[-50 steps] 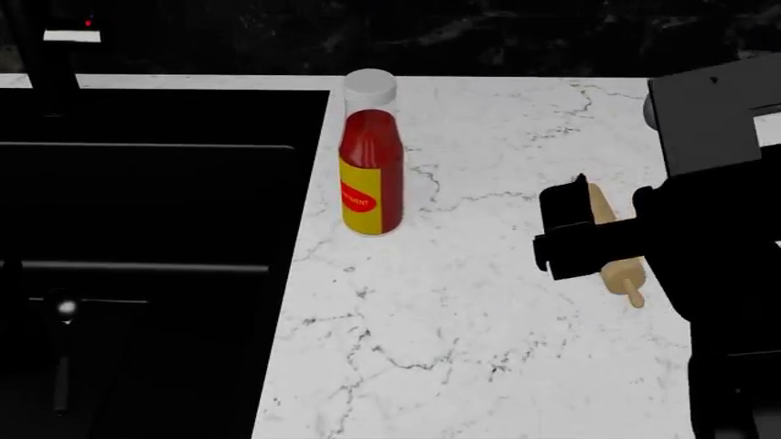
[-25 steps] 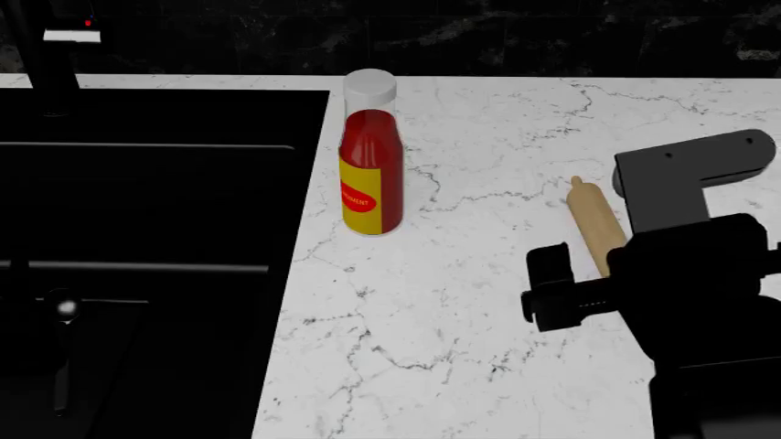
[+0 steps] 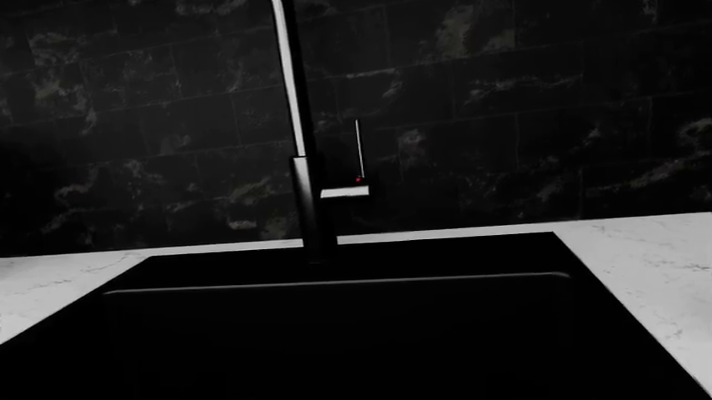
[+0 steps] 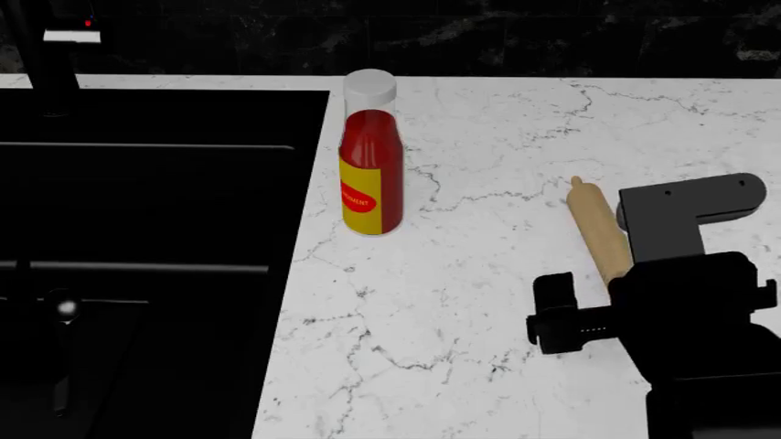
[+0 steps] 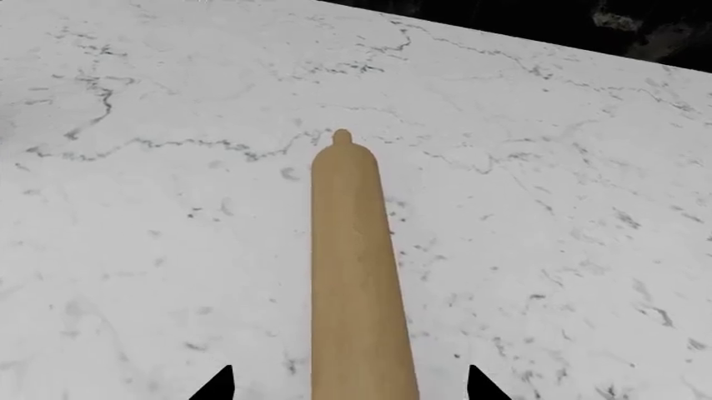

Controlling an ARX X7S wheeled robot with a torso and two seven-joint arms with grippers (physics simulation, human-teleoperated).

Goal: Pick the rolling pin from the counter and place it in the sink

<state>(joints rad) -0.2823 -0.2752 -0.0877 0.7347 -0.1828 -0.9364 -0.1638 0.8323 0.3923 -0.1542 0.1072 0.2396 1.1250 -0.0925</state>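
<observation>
Right now the biggest thing in my head view is the flat white marble-look counter (image 4: 488,302) with thin grey-black veins, and sunk into its left part is the large rectangular black recessed sink (image 4: 146,201). My left wrist camera looks straight over that sink (image 3: 333,333) at the tall dark faucet (image 3: 306,167) rising from its far rim in front of a black tiled wall (image 3: 534,108). I cannot see the left gripper in any view.

Next in size is my black right arm (image 4: 690,329), low at the right of the head view, with the right gripper (image 4: 555,315) jutting out from it above the counter. In the right wrist view only two dark fingertips (image 5: 217,385) poke into the picture, one on each side of the plain light tan wooden rolling pin (image 5: 353,275). They stand well apart with bare counter showing between each tip and the wood, so I read the jaws as wide and holding nothing, though so little of them shows that I would not swear to how wide.

A red ketchup bottle (image 4: 371,160) with a yellow label and white cap stands upright just beside the sink's right edge, well apart from the pin.

The rolling pin (image 4: 598,224) lies flat on the counter, its far knob pointing away from me, its near end hidden under my arm.
</observation>
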